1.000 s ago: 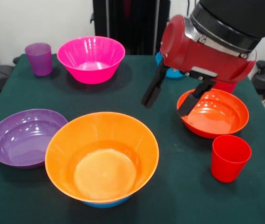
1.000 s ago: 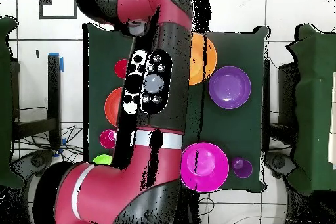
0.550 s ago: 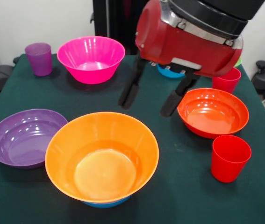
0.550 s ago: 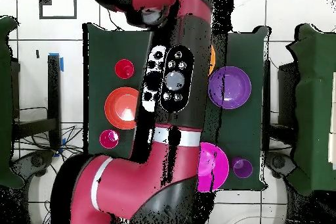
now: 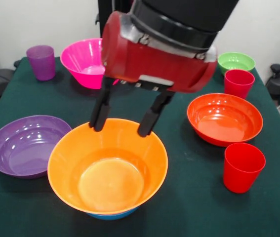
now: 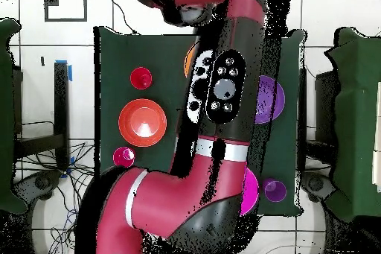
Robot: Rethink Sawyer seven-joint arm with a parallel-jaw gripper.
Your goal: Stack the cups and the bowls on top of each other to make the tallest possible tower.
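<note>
Swinging across the desk (image 5: 26,94), my arm has carried my gripper (image 5: 124,121) away from the red-orange bowl (image 5: 224,119), where it hung a second ago, to the far rim of the big orange bowl (image 5: 108,168); its two black fingers (image 5: 100,111) are spread wide and hold nothing, though I cannot tell whether their tips touch that rim.

Nothing else has shifted; the orange bowl sits nested on a blue bowl (image 5: 107,216) whose edge peeps out beneath it, and that short pile is all the tower there is so far; the purple bowl (image 5: 23,145) lies just beside it, the pink bowl (image 5: 88,61) and purple cup (image 5: 41,61) stand farther back, and the two red cups (image 5: 242,167) and the small green bowl (image 5: 236,61) keep to the red-orange bowl's side.

Seen from above, my arm (image 6: 223,94) hides most of the orange bowl.

I judge I am lining up on this pile, with nearly all the stacking left to do.
</note>
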